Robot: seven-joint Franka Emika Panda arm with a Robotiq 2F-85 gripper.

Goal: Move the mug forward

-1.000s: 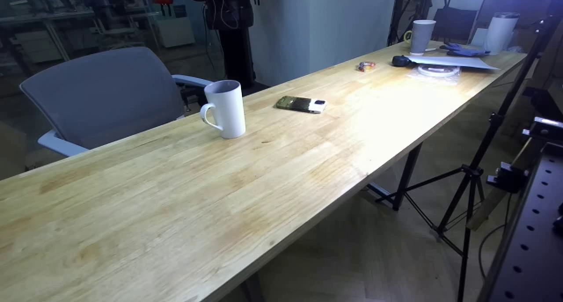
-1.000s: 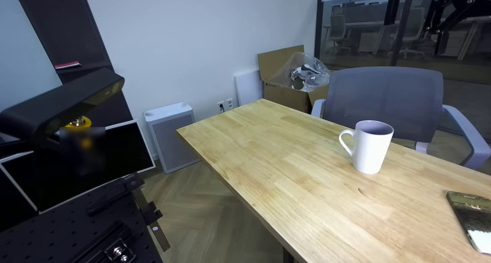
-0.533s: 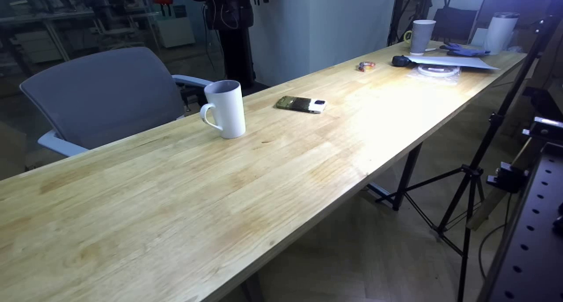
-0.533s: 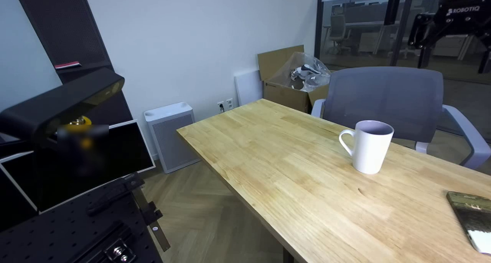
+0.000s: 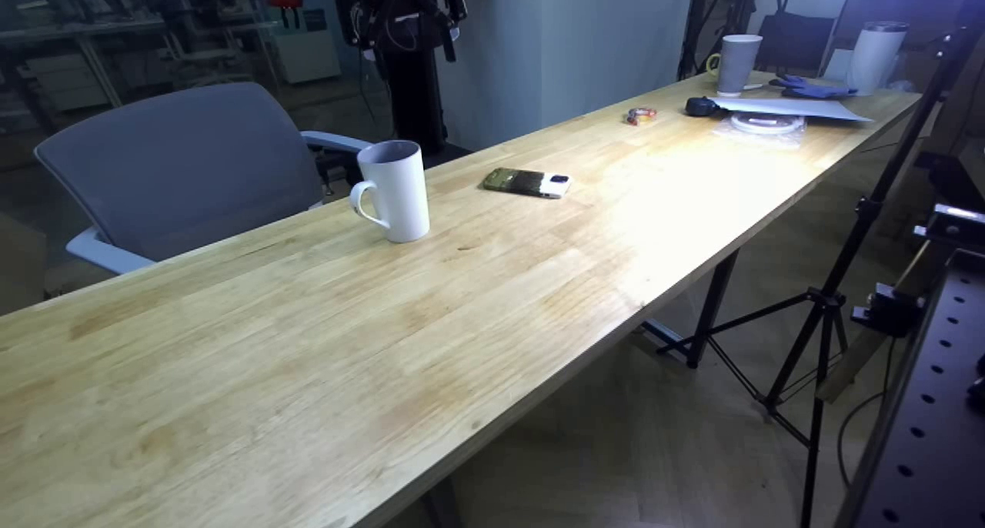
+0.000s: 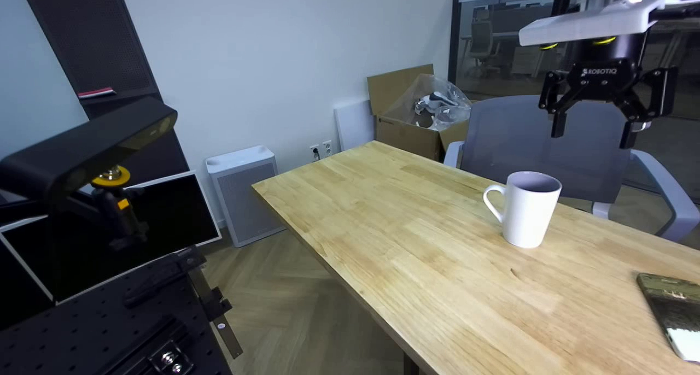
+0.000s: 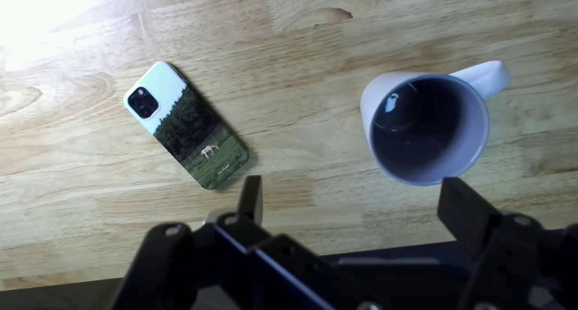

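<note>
Pincer spread wide, nothing between its tips. It hangs higher than the white ceramic mug and clear of it. The mug stands upright on the wooden desk, its loop handle pointing away from the smartphone, which lies flat and apart from the mug.

Key relation, wrist view: mug is ahead of the pincer's gap, farther from the desk edge at the foot of that view, and off-centre, nearer the handle-side finger. Middle of the gap falls on the mug's smartphone side. Line between tips runs roughly along that edge; handle slants forward of this line.

Judgement: approach stage, mug not yet grasped. Next move seems to need a shift forward and toward the mug's handle side, then a drop around the body. Risk: descending before centring could set the handle-side finger on the rim or against the handle.
</note>
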